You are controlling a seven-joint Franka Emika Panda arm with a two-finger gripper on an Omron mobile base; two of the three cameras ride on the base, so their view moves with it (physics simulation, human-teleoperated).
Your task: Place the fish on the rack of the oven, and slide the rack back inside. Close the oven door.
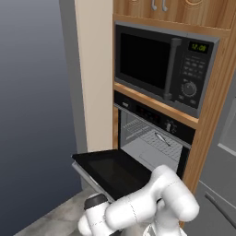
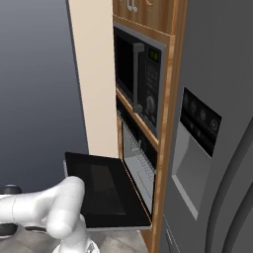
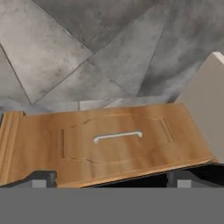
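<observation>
Claw [image 3: 112,178] of the arm, seen from the hand camera: its two dark finger tips [image 3: 41,178] stand far apart at the lower edge, with nothing between them. Beyond the tips lies a wooden drawer front [image 3: 109,142] with a carved outline and a short silver bar handle [image 3: 118,136]. Past the drawer front spreads a grey tiled floor [image 3: 87,43], and a beige panel [image 3: 205,100] enters at the right edge.

White arm [image 1: 152,203]: folded low in front of the oven [image 1: 154,133], below the level of the oven door [image 1: 115,170].

Oven door: dropped down to lie roughly flat, its dark glass facing up; it projects toward the robot in both base views.

Oven cavity: open. The rack [image 1: 159,140], a grid of thin silver wires, sits inside the cavity. The fish [image 1: 162,138], a slender silver-grey shape, lies on the rack toward the right of the opening. In the right base view the rack [image 2: 134,155] shows edge-on just inside the oven [image 2: 138,163], behind the lowered oven door [image 2: 106,190].

Surroundings: a black microwave [image 1: 161,64] with keypad, dial and vertical handle sits directly above the oven, set in wood cabinetry [image 1: 216,110]. A grey refrigerator [image 2: 212,138] with a dispenser panel stands just to the right of the cabinetry.
</observation>
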